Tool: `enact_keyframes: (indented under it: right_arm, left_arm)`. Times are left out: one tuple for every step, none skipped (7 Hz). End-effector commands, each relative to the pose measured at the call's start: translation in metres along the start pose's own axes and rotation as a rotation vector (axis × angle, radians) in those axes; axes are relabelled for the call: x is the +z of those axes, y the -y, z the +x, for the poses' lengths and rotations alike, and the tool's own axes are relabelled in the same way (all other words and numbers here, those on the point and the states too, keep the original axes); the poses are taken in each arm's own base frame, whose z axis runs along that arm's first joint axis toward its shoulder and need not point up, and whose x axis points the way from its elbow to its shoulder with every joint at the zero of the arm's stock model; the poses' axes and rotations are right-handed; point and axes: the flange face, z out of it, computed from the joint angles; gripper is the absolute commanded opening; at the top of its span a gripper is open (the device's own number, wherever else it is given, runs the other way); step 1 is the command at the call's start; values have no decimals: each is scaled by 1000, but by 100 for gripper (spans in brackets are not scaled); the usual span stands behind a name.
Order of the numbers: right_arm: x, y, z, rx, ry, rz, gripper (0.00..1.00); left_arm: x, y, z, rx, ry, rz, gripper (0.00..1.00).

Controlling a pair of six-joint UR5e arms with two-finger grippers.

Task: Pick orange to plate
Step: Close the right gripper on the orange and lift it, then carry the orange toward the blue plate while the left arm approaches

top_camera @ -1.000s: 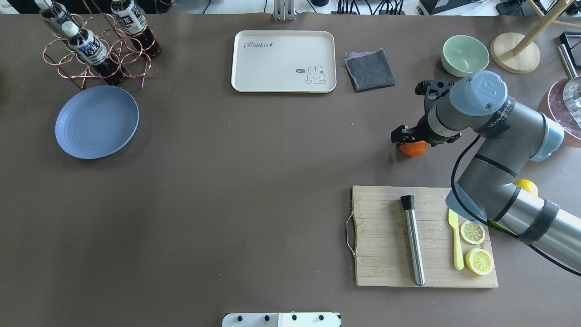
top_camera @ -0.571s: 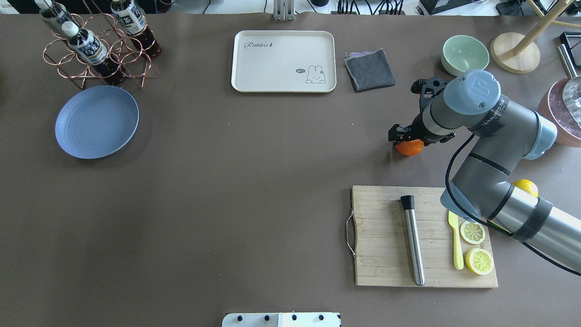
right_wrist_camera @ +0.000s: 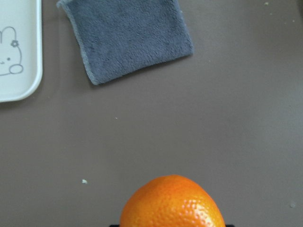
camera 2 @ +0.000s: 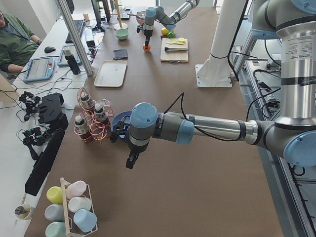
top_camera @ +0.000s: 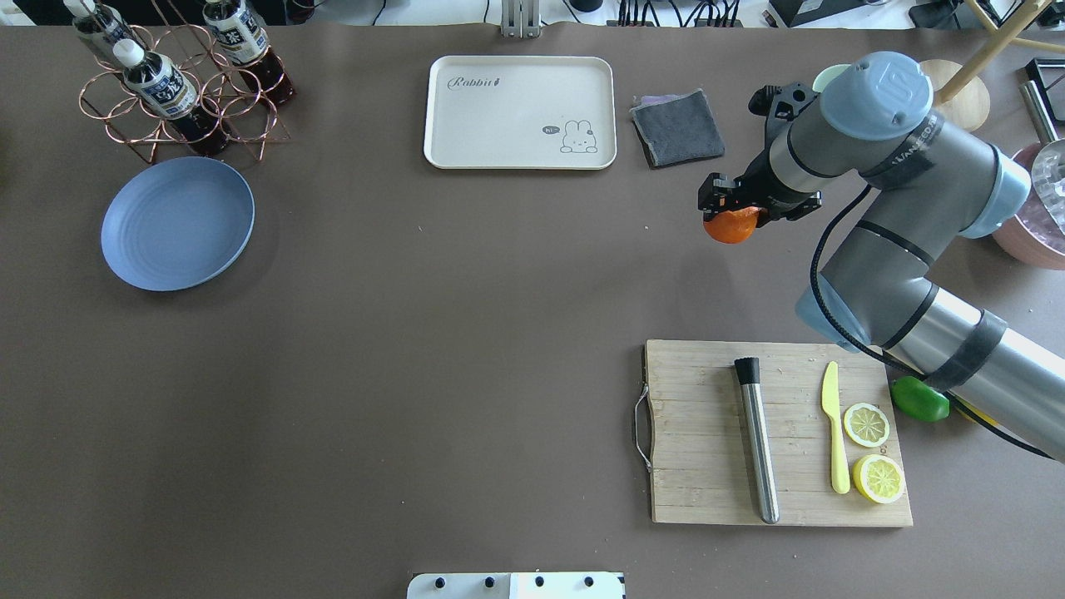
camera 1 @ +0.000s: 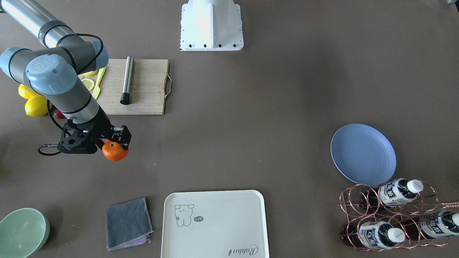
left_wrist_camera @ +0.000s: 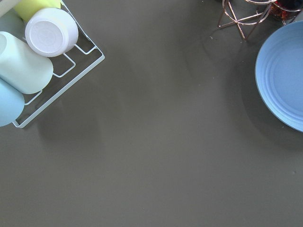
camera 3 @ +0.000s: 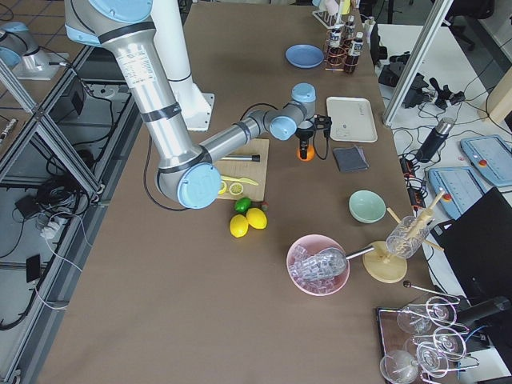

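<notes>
The brown tabletop takes up the whole front-facing view. Toward its end on the robot's right, the right tool (camera 1: pixel 114 144) is clamped on the orange (camera 1: pixel 114 152), between the wooden cutting board (camera 1: pixel 145 87) and the grey cloth (camera 1: pixel 127 223). The blue plate (camera 1: pixel 363 154) lies bare toward the opposite end, just beside the copper bottle rack (camera 1: pixel 389 214) and well apart from the fruit.

The overhead view shows the same grip, with the orange hanging under the black tool near the cloth.

From the left end, the left tool (camera 2: pixel 130 161) hovers near the plate; whether it is open or closed cannot be told.

From the right end, the orange sits under the far wrist, beside the cream tray (camera 3: pixel 350 118).

The left wrist view shows only the plate's rim, bare tabletop, a cup rack (left_wrist_camera: pixel 61 78) and the edge of the bottle rack.

In the right wrist view the orange fills the bottom centre, apparently lifted clear.

The pick looks finished and the carry is in hand. The next move calls for a long traverse to the plate with a steady grip, keeping clear of the rack and the left arm, then a low release.
</notes>
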Motion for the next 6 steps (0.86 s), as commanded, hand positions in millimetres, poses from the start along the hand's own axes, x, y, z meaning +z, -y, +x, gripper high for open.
enact_keyframes:
  right_arm:
    - [-21,9,-37,0,-6,12,0]
    - [-34,4,-56,-4,-23,27,0]
    - [-50,-16,-72,-20,-34,26,0]
    - [-65,-28,-82,-24,-37,26,0]
    - [-77,-35,-89,21,-14,38,0]
    - [-83,-44,-101,8,1,51,0]
  left_arm:
    - [3,1,-3,-4,0,12,98]
    - [0,13,6,-121,-3,33,98]
    - [23,27,31,-162,-27,36,98]
    - [61,35,56,-170,-64,35,98]
    - [105,45,74,-182,-112,53,98]
    - [139,63,99,-222,-164,63,98]
